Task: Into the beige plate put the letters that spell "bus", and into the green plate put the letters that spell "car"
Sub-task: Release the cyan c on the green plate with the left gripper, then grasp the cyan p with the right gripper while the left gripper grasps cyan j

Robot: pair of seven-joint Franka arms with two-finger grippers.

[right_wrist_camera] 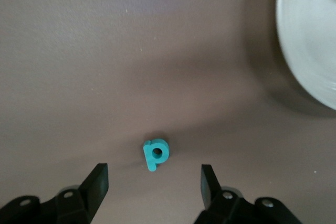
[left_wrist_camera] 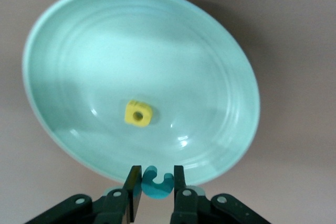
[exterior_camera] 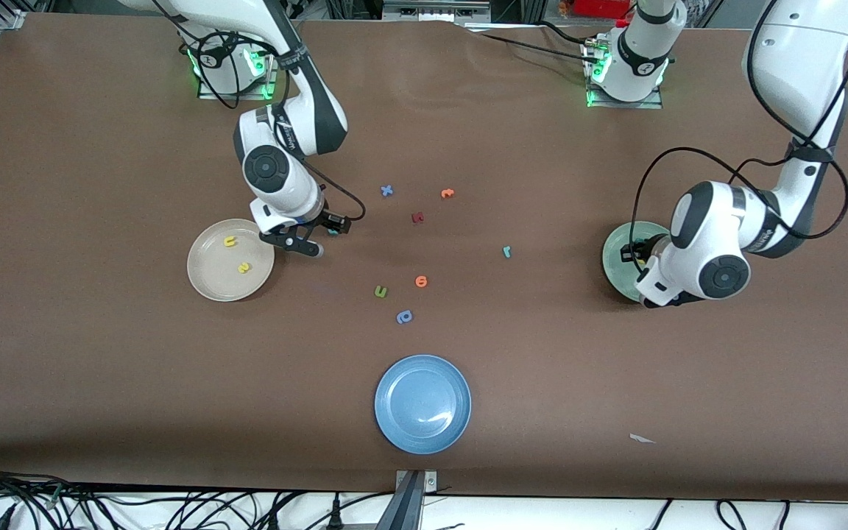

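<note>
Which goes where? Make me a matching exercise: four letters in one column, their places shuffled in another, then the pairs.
1. teal c
2. yellow a
3. teal p
4. yellow u

A. in the beige plate
B. on the table, between the open fingers of the right gripper
C. pinched in the left gripper over the green plate
D. lying in the green plate

Pairs: 1-C, 2-D, 3-B, 4-A

You see the right gripper (exterior_camera: 306, 239) low over the table (exterior_camera: 100, 368) beside the beige plate (exterior_camera: 210, 283), which holds two yellow letters (exterior_camera: 237, 255). The left gripper (exterior_camera: 637, 254) hangs over the green plate (exterior_camera: 615, 258). Near the table's front edge sits a blue plate (exterior_camera: 422, 403).
</note>
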